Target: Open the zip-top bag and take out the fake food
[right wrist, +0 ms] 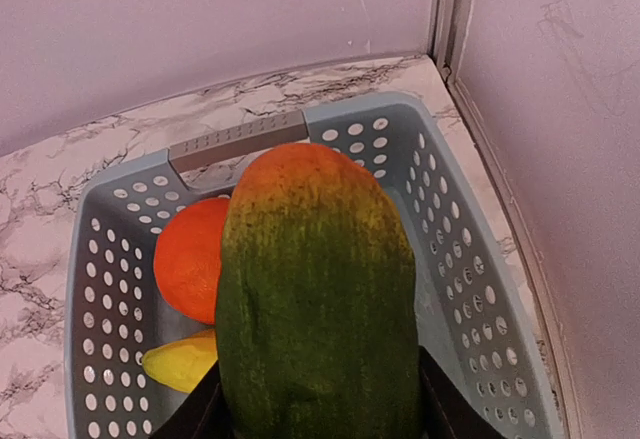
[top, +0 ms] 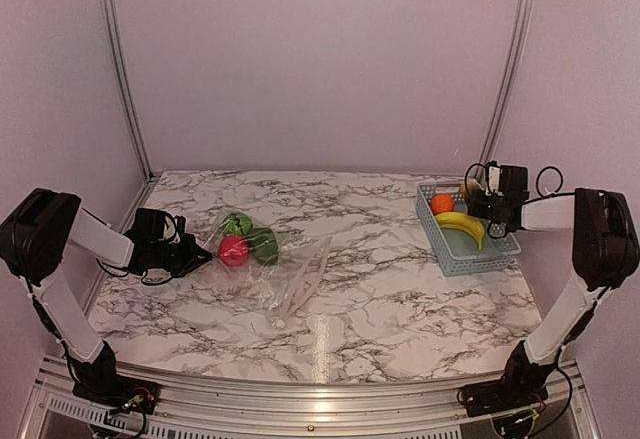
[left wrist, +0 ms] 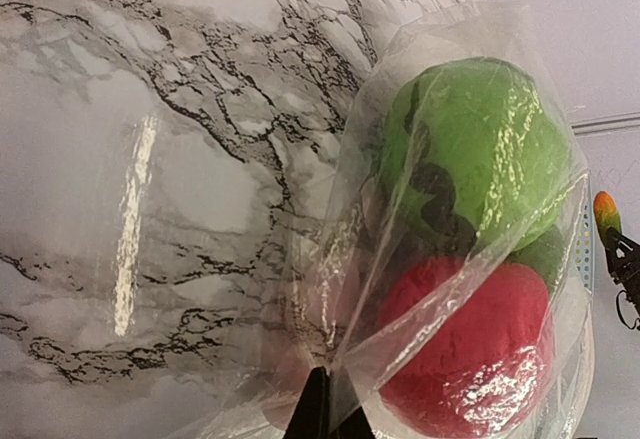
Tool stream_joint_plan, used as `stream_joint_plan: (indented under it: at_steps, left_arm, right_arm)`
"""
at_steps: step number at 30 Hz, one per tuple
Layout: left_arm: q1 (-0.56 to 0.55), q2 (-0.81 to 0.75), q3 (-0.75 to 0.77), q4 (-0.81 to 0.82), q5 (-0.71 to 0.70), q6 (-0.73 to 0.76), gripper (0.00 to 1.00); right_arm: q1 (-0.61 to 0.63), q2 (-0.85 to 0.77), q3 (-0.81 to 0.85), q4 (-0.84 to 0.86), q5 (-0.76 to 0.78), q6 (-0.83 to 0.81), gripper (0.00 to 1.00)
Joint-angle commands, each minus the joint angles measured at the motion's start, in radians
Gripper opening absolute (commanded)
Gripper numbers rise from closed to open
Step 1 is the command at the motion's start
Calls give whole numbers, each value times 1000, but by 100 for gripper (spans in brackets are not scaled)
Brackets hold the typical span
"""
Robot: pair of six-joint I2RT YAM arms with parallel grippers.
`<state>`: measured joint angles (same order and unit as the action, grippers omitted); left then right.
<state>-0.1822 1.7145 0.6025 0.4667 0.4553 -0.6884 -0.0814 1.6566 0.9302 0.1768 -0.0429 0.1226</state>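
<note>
The clear zip-top bag [top: 290, 281] lies crumpled on the marble table, left of centre. Fake food still inside it: a red-pink piece [top: 233, 250] and two green pieces [top: 238, 223]. My left gripper [top: 195, 254] is shut on a fold of the bag's plastic [left wrist: 340, 259]; the green piece [left wrist: 470, 149] and red piece [left wrist: 470, 344] show through it. My right gripper [top: 482, 202] hovers over the basket, with a green-and-orange fruit [right wrist: 315, 289] that fills the space between its fingers [right wrist: 195, 414].
A light blue slotted basket [top: 500, 255] stands at the right wall. It holds a yellow banana [top: 462, 224] and an orange round piece [top: 442, 203], which also show in the right wrist view as the banana [right wrist: 180, 359] and the orange [right wrist: 190, 259]. Walls close off the back corner.
</note>
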Motion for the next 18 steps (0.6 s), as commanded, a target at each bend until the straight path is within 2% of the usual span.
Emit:
stream_joint_plan:
  at_steps: [1, 4, 6, 11, 16, 18]
  left_arm:
    - [6, 1, -1, -5, 11, 11, 0]
    - [6, 3, 1, -7, 12, 12, 0]
    - [6, 3, 0, -6, 12, 12, 0]
    - [6, -11, -7, -12, 13, 14, 0]
    - [6, -33, -16, -27, 10, 17, 0]
    - [6, -42, -19, -36, 9, 18, 0]
  right_arm:
    - [-11, 33, 76, -34, 54, -23, 55]
    - [-11, 51, 100, -49, 77, -28, 68]
    - [-11, 53, 104, -52, 64, -25, 72]
    - [-1, 21, 67, -16, -36, -15, 74]
    - [76, -35, 42, -2, -100, -34, 71]
    - [148, -55, 30, 9, -137, -40, 70]
